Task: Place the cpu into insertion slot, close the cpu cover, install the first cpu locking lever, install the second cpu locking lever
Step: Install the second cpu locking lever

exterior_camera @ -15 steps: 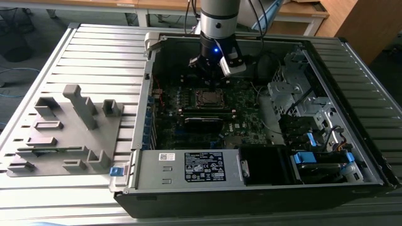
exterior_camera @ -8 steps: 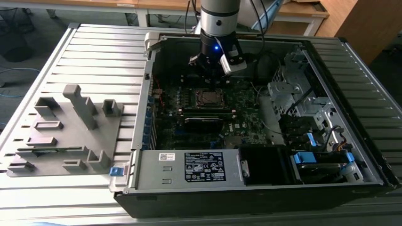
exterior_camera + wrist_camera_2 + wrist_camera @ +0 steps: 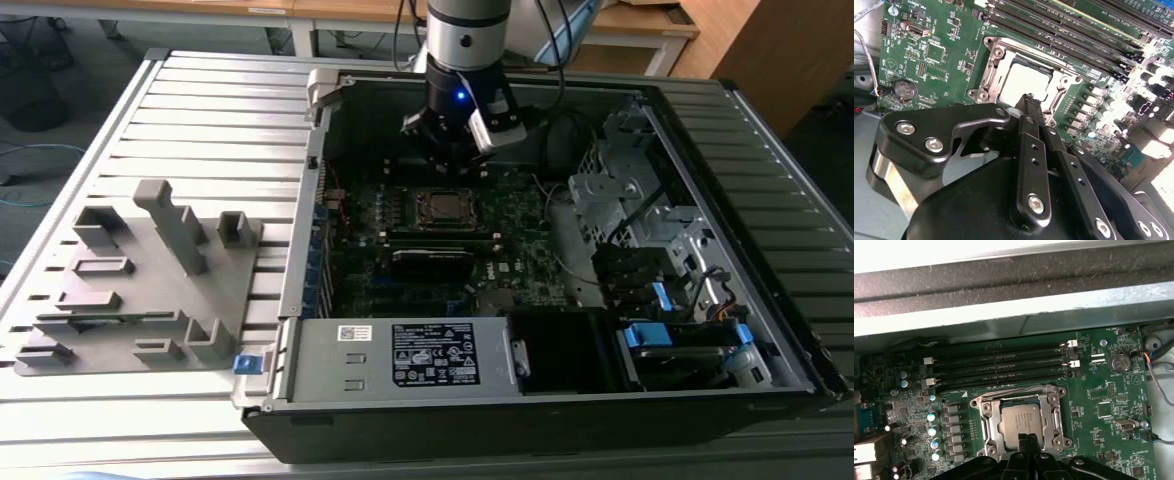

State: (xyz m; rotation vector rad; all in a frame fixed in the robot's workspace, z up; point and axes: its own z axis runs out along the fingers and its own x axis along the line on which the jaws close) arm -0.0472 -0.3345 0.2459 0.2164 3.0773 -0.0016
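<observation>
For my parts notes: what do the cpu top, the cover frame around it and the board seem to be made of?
The cpu top looks like dull grey metal, matte with a soft sheen. The cover seems to be thin bright metal: it glints and its edges look stamped. The board looks like green lacquered laminate, probably fibreglass, with fine traces. The pincer hangs over the cpu's edge.

Room open straight above cpu [image 3: 1021, 422]; memory slots [image 3: 999, 367] close alongside (low ones), drive cage [image 3: 627, 215] further off, case wall [image 3: 318, 200] bounding other side.
</observation>
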